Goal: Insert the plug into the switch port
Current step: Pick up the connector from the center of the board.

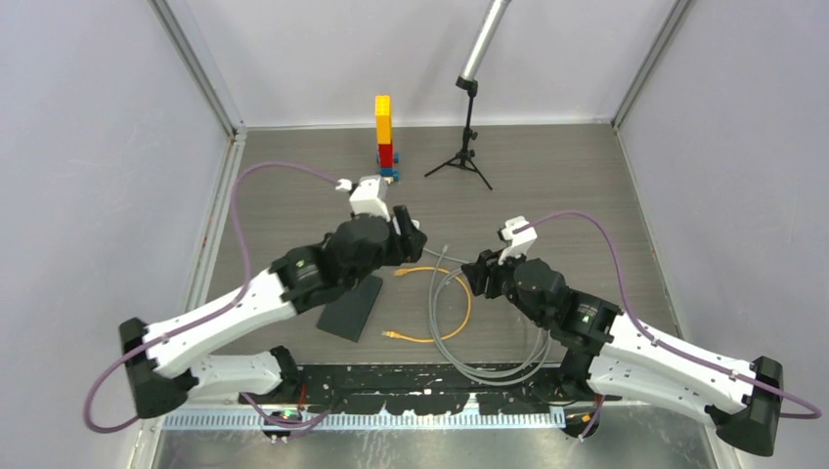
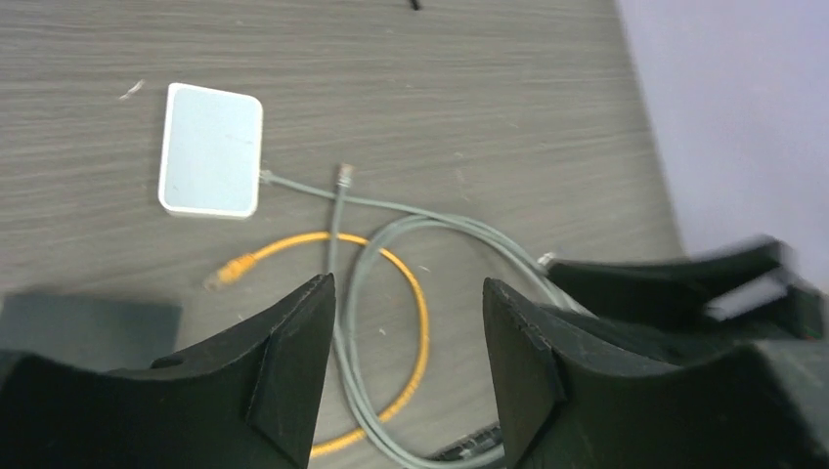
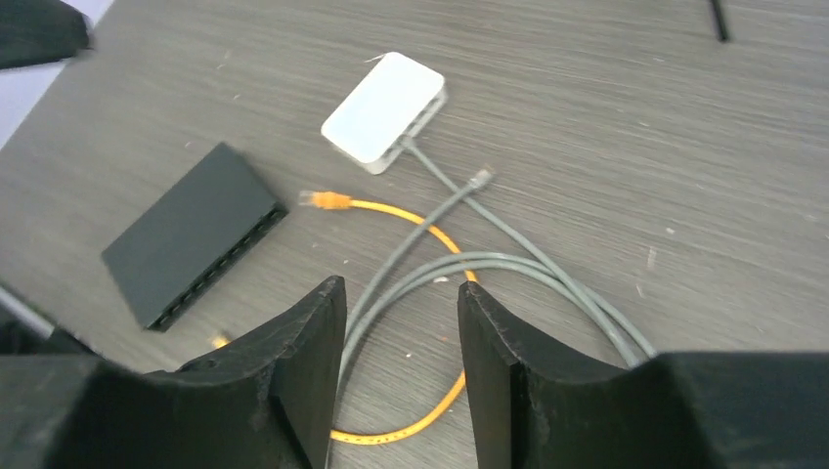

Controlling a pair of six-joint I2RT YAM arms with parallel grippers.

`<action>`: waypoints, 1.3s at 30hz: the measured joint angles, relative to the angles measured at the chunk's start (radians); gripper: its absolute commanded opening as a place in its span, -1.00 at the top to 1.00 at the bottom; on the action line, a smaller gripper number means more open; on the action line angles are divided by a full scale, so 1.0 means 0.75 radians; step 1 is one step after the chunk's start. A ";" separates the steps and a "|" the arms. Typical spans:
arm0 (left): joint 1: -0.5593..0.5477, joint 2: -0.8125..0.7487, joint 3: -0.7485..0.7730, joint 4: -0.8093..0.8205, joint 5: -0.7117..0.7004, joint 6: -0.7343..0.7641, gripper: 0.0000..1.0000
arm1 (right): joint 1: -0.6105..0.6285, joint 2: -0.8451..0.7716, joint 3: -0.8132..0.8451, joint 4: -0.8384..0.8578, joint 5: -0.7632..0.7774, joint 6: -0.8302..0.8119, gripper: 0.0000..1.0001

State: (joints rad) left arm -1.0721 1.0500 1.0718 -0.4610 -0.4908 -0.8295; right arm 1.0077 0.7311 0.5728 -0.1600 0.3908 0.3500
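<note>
Tabletop (image 3: 635,98) bears white box (image 3: 383,106) with grey cable (image 3: 606,324), orange cable (image 3: 391,209), black box (image 3: 191,234); both jaws apart, empty.

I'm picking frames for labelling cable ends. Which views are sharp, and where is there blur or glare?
Top external: evenly lit, sharp, no glare. Left wrist: slightly soft overall; the right arm is smeared, yet the white box and grey plug read clearly. Right wrist: table grain crisp, orange plug a little soft, left arm in the top-left corner blurred.
</note>
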 measured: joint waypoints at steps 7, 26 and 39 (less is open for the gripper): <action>0.198 0.459 0.020 0.163 0.247 0.171 -0.05 | -0.003 -0.193 0.001 -0.158 0.193 0.143 -0.10; 0.191 1.068 0.211 0.233 0.387 0.449 0.08 | -0.003 -0.276 0.001 -0.237 0.206 0.145 -0.10; 0.202 1.199 0.288 0.221 0.354 0.487 0.24 | -0.003 -0.258 0.001 -0.238 0.158 0.130 -0.10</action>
State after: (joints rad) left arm -0.9203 1.9491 1.2881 -0.2951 -0.2256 -0.4641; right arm 1.0054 0.5377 0.5732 -0.3382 0.5095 0.4473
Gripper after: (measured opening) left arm 0.399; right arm 0.550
